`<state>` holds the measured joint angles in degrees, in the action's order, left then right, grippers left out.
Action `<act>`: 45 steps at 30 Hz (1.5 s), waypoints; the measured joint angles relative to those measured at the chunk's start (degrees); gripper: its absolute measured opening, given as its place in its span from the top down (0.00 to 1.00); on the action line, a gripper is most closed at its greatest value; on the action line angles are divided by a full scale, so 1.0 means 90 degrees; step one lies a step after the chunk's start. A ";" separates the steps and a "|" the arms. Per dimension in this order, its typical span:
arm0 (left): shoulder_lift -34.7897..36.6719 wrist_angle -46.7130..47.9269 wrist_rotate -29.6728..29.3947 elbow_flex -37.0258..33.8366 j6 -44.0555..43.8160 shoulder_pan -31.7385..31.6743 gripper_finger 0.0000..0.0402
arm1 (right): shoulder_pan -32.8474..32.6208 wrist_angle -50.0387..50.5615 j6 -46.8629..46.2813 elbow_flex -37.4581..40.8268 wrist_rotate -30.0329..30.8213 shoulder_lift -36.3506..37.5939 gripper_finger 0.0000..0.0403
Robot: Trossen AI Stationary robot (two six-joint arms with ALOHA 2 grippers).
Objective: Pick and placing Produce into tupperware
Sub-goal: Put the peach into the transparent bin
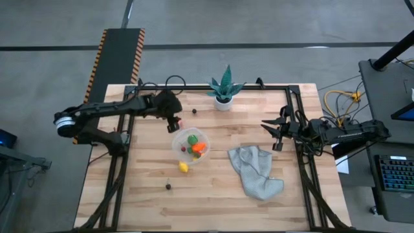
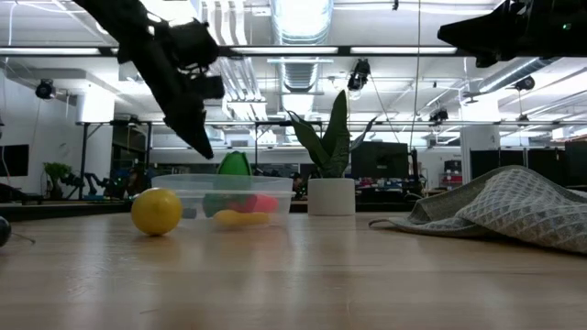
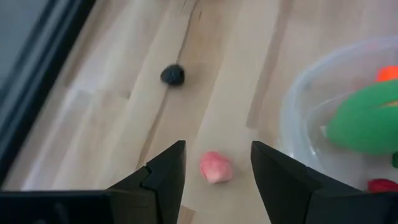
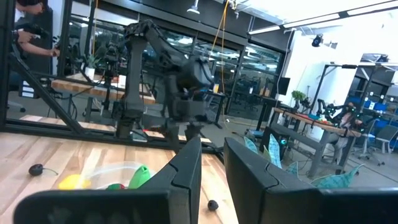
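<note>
The tupperware [image 1: 176,144], a round clear container, stands mid-table holding green, orange and red produce [image 1: 194,144]. A yellow piece [image 1: 184,167] lies just near of it, and a dark piece [image 1: 168,186] lies nearer still. Another dark piece [image 3: 173,74] lies on the wood toward the far edge. My left gripper [image 3: 217,149] is open and hovers above the table beside the container's left wall [image 3: 292,112]. Its fingers stand on either side of a pink piece [image 3: 216,167] lying on the wood below. My right gripper [image 1: 273,134] waits near the right edge, slightly open and empty.
A crumpled grey cloth [image 1: 255,171] lies right of the container. A spiky green plant in a white pot [image 1: 224,90] stands at the far edge. Black frame rails run along the table's sides. Bare wood shows on the near left.
</note>
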<state>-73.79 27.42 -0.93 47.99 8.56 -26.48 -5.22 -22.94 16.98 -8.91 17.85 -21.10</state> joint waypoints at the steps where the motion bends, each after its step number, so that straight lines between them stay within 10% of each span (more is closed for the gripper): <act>1: -0.0095 0.0007 0.0018 0.0001 -0.0070 -0.0084 0.59 | 0.0000 0.0000 0.0002 0.0000 0.0000 0.0002 0.85; 19: -0.1938 0.1384 0.0090 0.1053 -0.1105 -0.0313 0.38 | 0.0001 0.0019 0.0103 0.0000 0.0000 0.0000 0.85; 45: -0.2789 0.1189 0.0121 0.1183 -0.1412 -0.0308 0.37 | -0.0002 0.0019 0.0116 0.0000 -0.0002 0.0000 0.85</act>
<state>-98.89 38.12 0.16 58.63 -4.15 -29.26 -5.23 -22.76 18.02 -8.91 17.82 -21.10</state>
